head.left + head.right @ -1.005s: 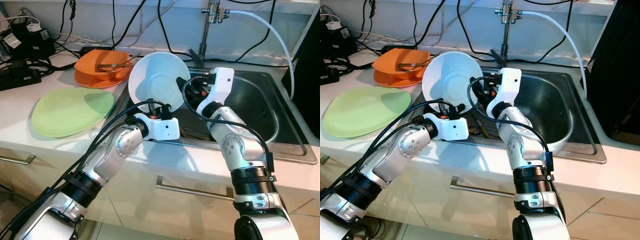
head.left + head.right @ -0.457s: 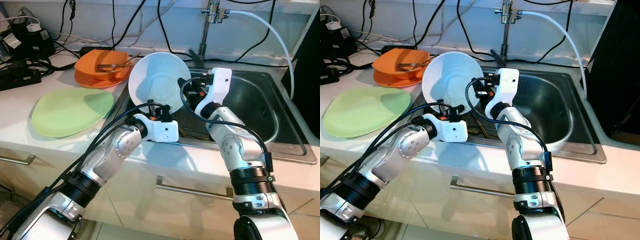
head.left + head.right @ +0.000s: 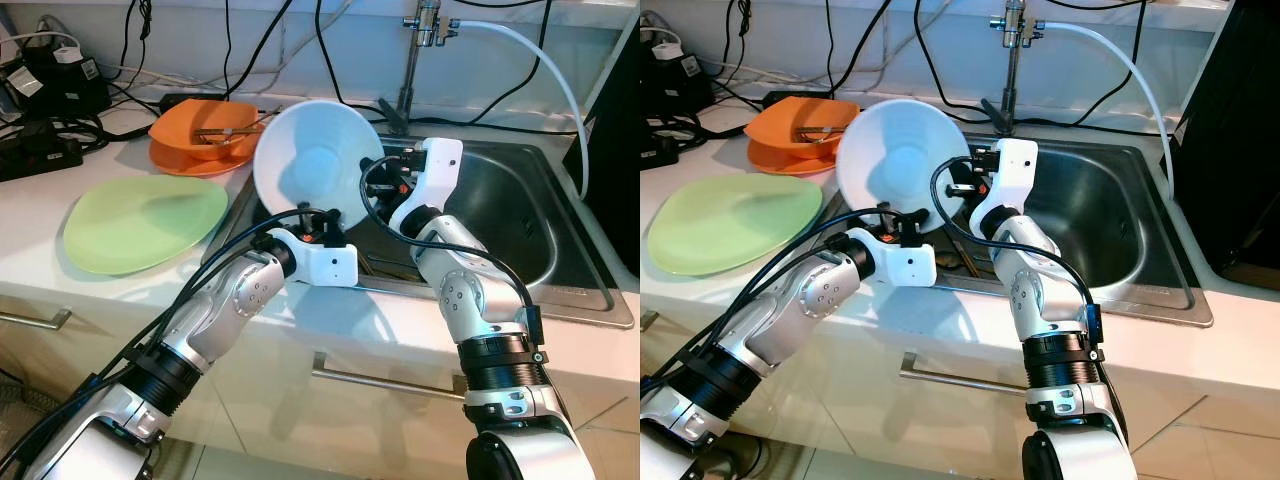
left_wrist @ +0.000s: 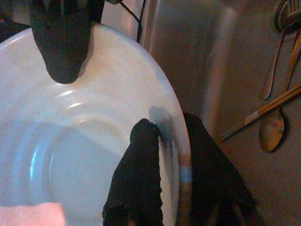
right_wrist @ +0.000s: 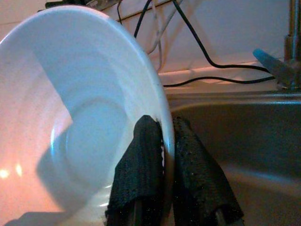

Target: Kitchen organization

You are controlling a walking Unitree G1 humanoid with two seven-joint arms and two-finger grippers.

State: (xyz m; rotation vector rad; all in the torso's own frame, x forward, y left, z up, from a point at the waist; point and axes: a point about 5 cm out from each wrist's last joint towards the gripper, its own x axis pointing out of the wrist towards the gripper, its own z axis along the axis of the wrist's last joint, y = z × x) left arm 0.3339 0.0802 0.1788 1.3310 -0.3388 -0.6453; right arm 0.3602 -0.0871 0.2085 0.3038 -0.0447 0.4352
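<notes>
A large white bowl (image 3: 315,160) is held tilted on edge above the left rim of the steel sink (image 3: 510,215), its hollow facing me. My left gripper (image 4: 171,136) is shut on the bowl's lower rim, one finger inside and one outside. My right gripper (image 5: 164,129) is shut on the rim at the bowl's right side, reaching in from over the sink. In the eye views the left gripper (image 3: 303,213) sits under the bowl and the right gripper (image 3: 366,186) beside it.
A light green plate (image 3: 145,222) lies on the counter to the left. Stacked orange bowls (image 3: 195,140) holding utensils stand behind it. A spoon (image 4: 270,134) and chopsticks lie in the sink bottom. The faucet (image 3: 425,35) and black cables run along the back wall.
The bowl has stayed about where it was, with both grippers still clamped on its rim.
</notes>
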